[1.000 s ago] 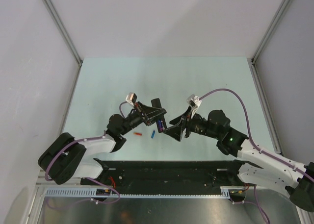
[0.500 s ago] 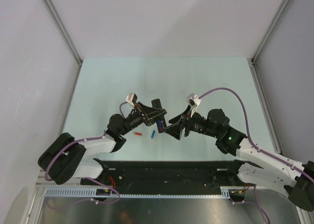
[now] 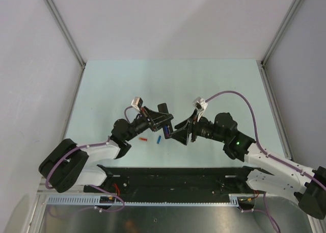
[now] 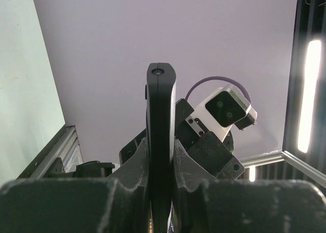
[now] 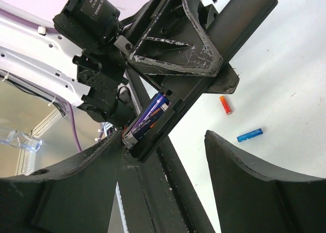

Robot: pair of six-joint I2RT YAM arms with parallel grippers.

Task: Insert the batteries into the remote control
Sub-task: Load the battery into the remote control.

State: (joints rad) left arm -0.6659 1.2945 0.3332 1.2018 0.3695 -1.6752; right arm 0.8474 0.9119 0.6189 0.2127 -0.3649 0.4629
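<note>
The left end effector (image 4: 160, 164) is clamped on the remote control (image 5: 243, 11) and holds it raised off the counter (image 3: 127, 85), edge-on to its own wrist camera, with the open battery recess turned toward the right arm. Two batteries (image 5: 149, 119), dark blue with a silvery end, lie side by side in that recess near the remote's lower end. The right end effector (image 3: 181, 132) hovers just beside the remote on the recess side; its fingers are spread apart and nothing shows between them. Below the remote on the counter lie a small blue cylinder (image 5: 249, 135) and, near it, a small orange-red piece (image 5: 224, 104). The blue one looks like another battery. The step in hand looks like seating the second battery, so the task seems nearly done. The next move probably calls for the right arm to press the batteries fully into place, while the left keeps the remote steady.
</note>
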